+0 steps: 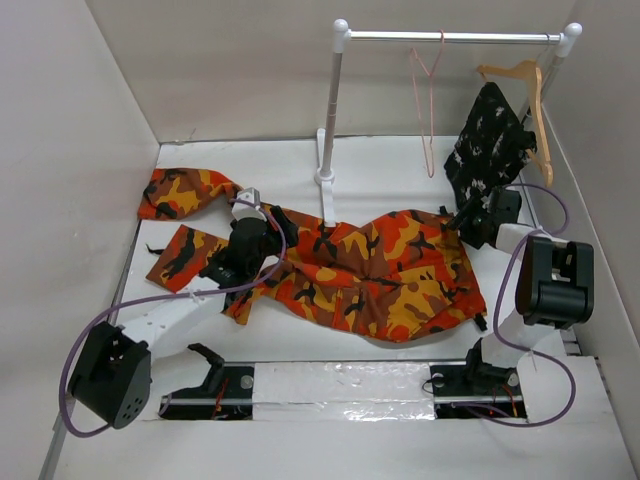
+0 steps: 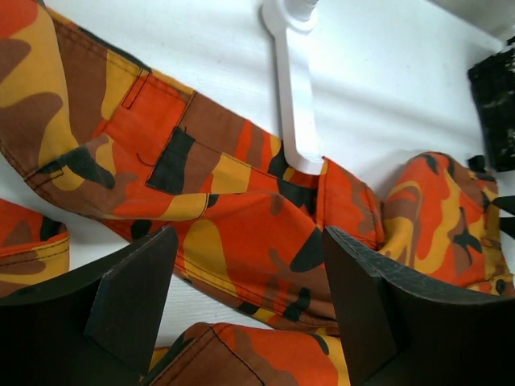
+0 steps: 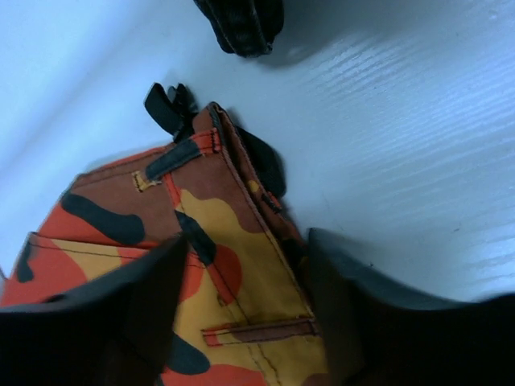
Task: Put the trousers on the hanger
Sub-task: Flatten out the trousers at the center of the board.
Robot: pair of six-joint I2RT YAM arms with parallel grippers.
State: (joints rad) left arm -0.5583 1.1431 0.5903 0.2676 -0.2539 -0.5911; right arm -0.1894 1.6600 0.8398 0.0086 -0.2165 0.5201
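The trousers [image 1: 370,275] are spread flat on the white table [image 1: 400,165], in front of the clothes rack [image 1: 330,120]. The waist end is seen toward the right and the two legs are stretched out to the left, one cuff lying farther back than the other. In the left wrist view the near tip of the rack's white foot [image 2: 294,88] is met by the edge of the fabric.

The hanger [image 1: 428,110] is hung by its hook on the rack's top rail, well apart from the trousers and above the table. To its right on the same rail a wooden hanger [image 1: 535,110] is tilted, with a black speckled garment [image 1: 488,140] draped from it.

The left gripper [image 1: 262,235] is held over the legs, near where they join the seat. Its jaws are spread wide, and camouflage cloth is seen between them in its wrist view [image 2: 245,265] – nothing is clamped. Whether the fingertips are in contact with the fabric cannot be told.

The right gripper [image 1: 470,215] is positioned at the far right corner of the waist, just below the black garment. Its jaws are likewise parted [image 3: 245,273], with the waistband corner, a belt loop and a pocket slit framed between them – no cloth is pinched
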